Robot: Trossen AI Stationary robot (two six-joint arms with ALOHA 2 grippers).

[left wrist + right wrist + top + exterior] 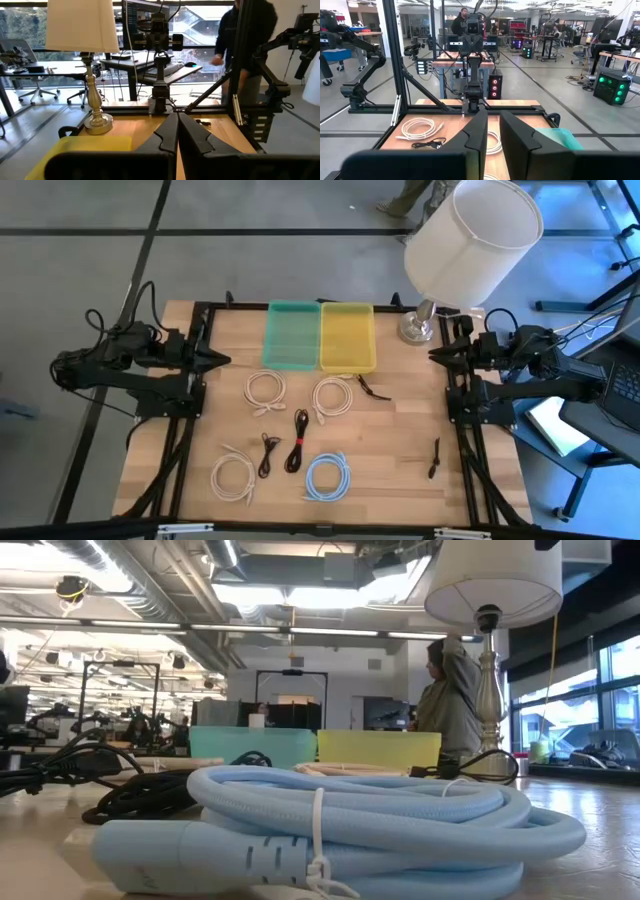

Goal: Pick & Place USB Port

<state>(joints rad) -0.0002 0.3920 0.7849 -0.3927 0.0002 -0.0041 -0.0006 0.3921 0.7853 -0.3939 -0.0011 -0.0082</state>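
Observation:
Several coiled cables lie flat on the wooden table: two white coils [265, 390] [332, 395] mid-table, a third white coil [233, 477] and a light blue one [327, 476] [380, 825] near the front edge, and black cords [298, 440] between them. I cannot tell which one is the USB port. My left gripper [218, 361] [177, 116] hovers at the table's left edge, shut and empty. At the right edge, my right gripper [437, 356] [493, 114] stands with a narrow gap between its fingers and nothing in it.
A teal tray [292, 335] and a yellow tray [347, 337] stand side by side at the far edge. A white-shaded lamp [470, 240] has its base [417, 328] at the far right corner. Small black cords [372, 390] [434, 457] lie toward the right. A person [450, 700] stands beyond the table.

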